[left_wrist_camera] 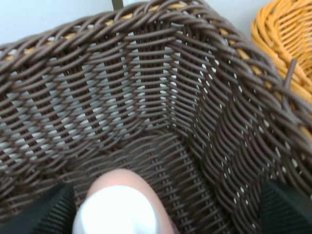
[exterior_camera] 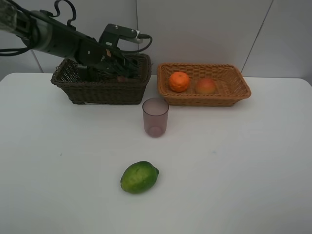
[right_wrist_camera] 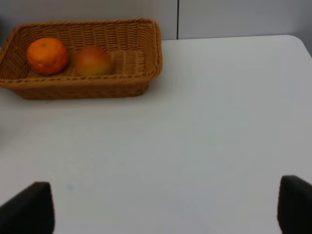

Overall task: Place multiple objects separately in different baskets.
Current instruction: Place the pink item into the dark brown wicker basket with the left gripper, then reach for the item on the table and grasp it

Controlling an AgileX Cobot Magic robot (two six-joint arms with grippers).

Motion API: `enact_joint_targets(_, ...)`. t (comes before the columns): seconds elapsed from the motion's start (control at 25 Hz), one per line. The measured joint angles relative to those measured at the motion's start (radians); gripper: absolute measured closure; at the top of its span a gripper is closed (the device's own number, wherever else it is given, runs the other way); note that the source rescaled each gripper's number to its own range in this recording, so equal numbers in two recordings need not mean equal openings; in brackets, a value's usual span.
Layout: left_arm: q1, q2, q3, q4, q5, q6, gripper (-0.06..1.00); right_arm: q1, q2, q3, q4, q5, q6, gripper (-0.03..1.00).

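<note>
Left gripper (left_wrist_camera: 168,207) gapes around pink bottle (left_wrist_camera: 117,209), dark basket (left_wrist_camera: 146,73) walls close — right gripper (right_wrist_camera: 163,204) gapes.

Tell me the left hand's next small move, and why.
Probably raise the left hand straight up out of the dark basket. Its jaws stand wide apart, and the pink bottle rests on the basket floor between them, so that drop looks done. The cup and the green fruit wait on the table.

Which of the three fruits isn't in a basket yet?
The green citrus fruit: it lies on the table, while the orange and peach sit in the tan basket.
</note>
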Motion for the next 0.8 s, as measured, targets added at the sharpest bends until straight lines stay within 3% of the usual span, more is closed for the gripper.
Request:
enact_joint_targets(0.24,0.0,-0.104,0.0,-0.001,0.095,-0.004,-0.03,0.0,0.0,0.0,0.0,0.0,0.0,-0.01)
enact_joint_targets(0.44,-0.016,-0.215,-0.003,-0.018,0.31,-0.019,-0.03,0.0,0.0,0.0,0.0,0.0,0.0,-0.01)
enact_joint_targets(0.8,-0.111,-0.336,-0.022,-0.093,0.648,-0.014,-0.03,0.0,0.0,0.0,0.0,0.0,0.0,-0.01)
